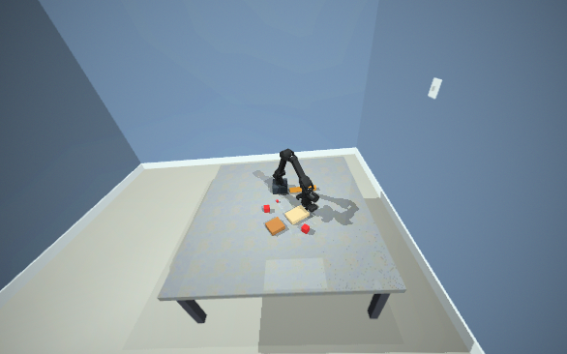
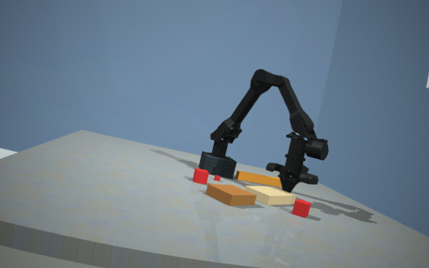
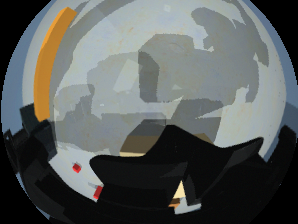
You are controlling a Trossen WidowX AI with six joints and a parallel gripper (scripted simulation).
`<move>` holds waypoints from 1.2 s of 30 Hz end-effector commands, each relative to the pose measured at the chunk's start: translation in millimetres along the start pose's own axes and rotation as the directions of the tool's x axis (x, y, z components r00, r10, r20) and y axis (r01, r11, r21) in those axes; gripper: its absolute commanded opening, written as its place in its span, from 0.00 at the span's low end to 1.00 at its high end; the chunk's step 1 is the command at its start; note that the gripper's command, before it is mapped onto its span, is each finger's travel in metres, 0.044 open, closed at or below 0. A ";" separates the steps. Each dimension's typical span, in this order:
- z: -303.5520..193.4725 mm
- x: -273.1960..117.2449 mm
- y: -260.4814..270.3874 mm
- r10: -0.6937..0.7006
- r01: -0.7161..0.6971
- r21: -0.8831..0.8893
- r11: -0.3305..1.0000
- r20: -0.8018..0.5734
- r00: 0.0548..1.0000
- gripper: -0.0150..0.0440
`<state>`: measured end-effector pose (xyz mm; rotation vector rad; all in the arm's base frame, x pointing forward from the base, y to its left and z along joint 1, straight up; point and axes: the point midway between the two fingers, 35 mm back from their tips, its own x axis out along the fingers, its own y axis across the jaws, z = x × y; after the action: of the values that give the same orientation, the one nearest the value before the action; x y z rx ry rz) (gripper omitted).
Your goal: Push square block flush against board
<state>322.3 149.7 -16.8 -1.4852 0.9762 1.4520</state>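
The brown square block point(image 1: 275, 225) point(image 2: 230, 195) lies flat on the table, with a small part showing in the wrist view point(image 3: 174, 202). The cream board point(image 1: 297, 215) point(image 2: 271, 195) point(image 3: 180, 190) lies flat beside it, on the side toward the arm; a narrow gap appears between them. My gripper point(image 1: 312, 209) point(image 2: 288, 190) point(image 3: 170, 128) is shut and empty, pointing down with its tip low beside the board's far right side. Whether the tip touches the board is hidden. In the wrist view the fingers cover most of both parts.
A long orange bar point(image 1: 295, 190) point(image 2: 258, 178) point(image 3: 45, 65) lies near the arm's base. A red cube point(image 1: 305, 228) point(image 2: 301, 208) sits near the board's front right. Another red cube point(image 1: 266, 208) point(image 2: 200, 176) and a tiny one point(image 1: 277, 200) point(image 2: 217, 178) lie to the left.
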 end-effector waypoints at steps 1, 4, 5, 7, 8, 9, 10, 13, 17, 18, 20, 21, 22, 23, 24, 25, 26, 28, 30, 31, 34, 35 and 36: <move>-8.5 0.6 0.2 0.000 0.000 0.003 1.000 -0.009 1.000 0.25; -11.3 0.5 0.2 0.000 0.000 0.003 1.000 -0.009 1.000 0.25; -12.2 0.5 0.2 0.000 0.000 0.003 1.000 -0.009 1.000 0.25; -14.0 0.5 0.2 0.000 0.000 0.003 1.000 -0.010 1.000 0.25; -14.9 0.5 0.2 0.000 0.000 0.003 1.000 -0.010 1.000 0.25; -15.8 0.5 0.2 0.000 0.000 0.003 1.000 -0.010 1.000 0.25; -16.8 0.5 0.2 0.000 0.000 0.003 1.000 -0.010 1.000 0.25; -19.5 0.5 0.2 0.000 0.000 0.003 1.000 -0.010 1.000 0.25; -23.1 0.4 0.2 0.000 0.000 0.003 1.000 -0.011 1.000 0.25; -24.0 0.4 0.3 0.000 0.000 0.003 1.000 -0.011 1.000 0.25; -25.9 0.4 0.3 0.000 0.000 0.003 1.000 -0.011 1.000 0.25; -26.8 0.4 0.3 0.000 0.000 0.003 1.000 -0.011 1.000 0.25; -27.7 0.4 0.4 0.000 0.000 0.003 1.000 -0.011 1.000 0.25; -28.6 0.4 0.4 0.000 0.000 0.003 1.000 -0.011 1.000 0.25; -29.5 0.3 0.4 0.000 0.000 0.003 1.000 -0.011 1.000 0.25; -30.4 0.3 0.5 0.000 0.000 0.003 1.000 -0.011 1.000 0.25; -31.3 0.3 0.5 0.000 0.000 0.003 1.000 -0.011 1.000 0.25; -33.1 0.3 0.6 0.000 0.000 0.003 1.000 -0.012 1.000 0.25; -35.0 0.3 0.7 0.001 0.000 0.003 1.000 -0.012 1.000 0.25; -35.9 0.3 0.7 0.001 0.000 0.003 1.000 -0.012 1.000 0.25; -38.6 0.2 0.9 0.001 0.000 0.003 1.000 -0.012 1.000 0.25; -39.5 0.2 1.0 0.001 0.000 0.003 1.000 -0.012 1.000 0.25; -40.4 0.2 1.0 0.001 0.000 0.003 1.000 -0.012 1.000 0.25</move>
<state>334.8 119.9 -16.1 -1.4889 0.9737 1.4492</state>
